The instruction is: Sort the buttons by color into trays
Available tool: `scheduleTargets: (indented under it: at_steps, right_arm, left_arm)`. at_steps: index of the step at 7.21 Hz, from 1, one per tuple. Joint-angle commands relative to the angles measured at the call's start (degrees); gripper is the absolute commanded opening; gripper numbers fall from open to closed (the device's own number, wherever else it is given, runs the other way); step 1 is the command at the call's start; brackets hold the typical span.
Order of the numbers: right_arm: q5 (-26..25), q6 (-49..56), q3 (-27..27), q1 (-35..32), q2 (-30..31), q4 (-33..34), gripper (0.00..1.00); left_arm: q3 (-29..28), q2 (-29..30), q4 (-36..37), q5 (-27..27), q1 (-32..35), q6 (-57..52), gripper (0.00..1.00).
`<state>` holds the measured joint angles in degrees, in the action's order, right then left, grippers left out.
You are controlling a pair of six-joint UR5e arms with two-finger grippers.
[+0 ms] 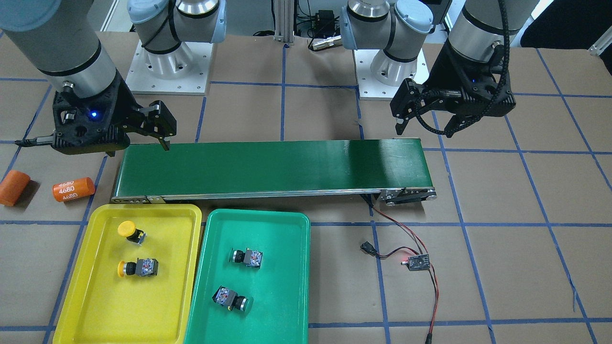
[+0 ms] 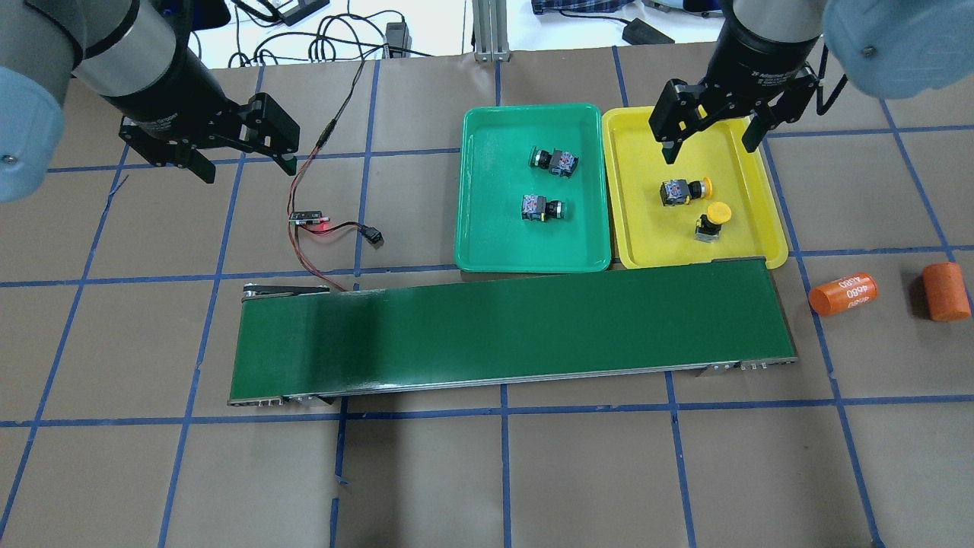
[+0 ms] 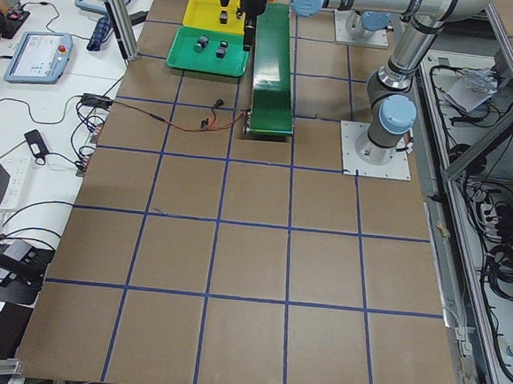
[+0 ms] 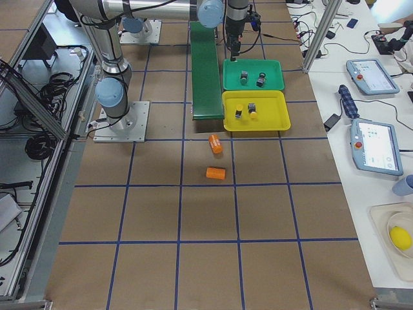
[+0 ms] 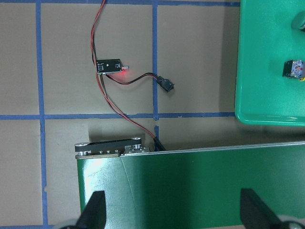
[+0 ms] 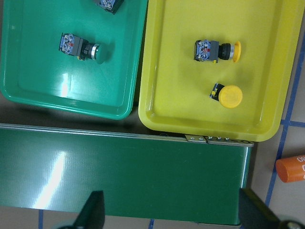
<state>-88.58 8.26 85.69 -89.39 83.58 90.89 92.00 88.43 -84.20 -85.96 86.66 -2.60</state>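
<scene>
Two robot arms hang over a brown paper-covered table (image 2: 152, 457) marked with blue tape lines. A long dark-green belt (image 2: 517, 335) runs across it, and you will find one gripper raised above each end.

The right gripper (image 2: 709, 148) has its fingers spread wide and holds nothing. Seen from its wrist camera, the belt's end lies under the fingers. The yellow tray (image 2: 639, 236) sits beside the long side at that end, with its edge close against the belt. The green tray (image 2: 487, 228) lies beside the yellow one, further in toward the left gripper.

The left gripper (image 2: 248, 169) is also wide open and empty, hanging well apart from both trays.

The yellow tray holds two yellow buttons. One yellow button (image 2: 685, 190) lies on its side with its cap pointing away from the green tray. The other yellow button (image 2: 711, 221) is nearer the belt, with its cap facing up. They are close together, but they do not touch.

The green tray holds two green buttons, both on their sides and apart from each other. One green button (image 2: 542, 207) is nearer the belt and the other green button (image 2: 553, 160) is farther from it.

Out past the right gripper, away from the trays, two orange cylinders lie on the paper. The near cylinder (image 2: 843, 294) has white numbers on it and the far cylinder (image 2: 946, 291) is plain.

Beside the belt's long side, at the left gripper's end, a small circuit board (image 2: 310, 218) shows a red light. Red and black wires trail from it.
</scene>
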Motion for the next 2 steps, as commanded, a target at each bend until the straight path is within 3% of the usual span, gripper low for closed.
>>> scheduleTargets:
  at_steps: [1,2]
  right_arm:
    - [0.1,0.0,0.0,0.0,0.1,0.2,1.00]
    - [0.2,0.0,0.0,0.0,0.0,0.2,1.00]
  left_arm:
    - [0.0,0.0,0.0,0.0,0.0,0.0,1.00]
    - [0.0,0.0,0.0,0.0,0.0,0.0,1.00]
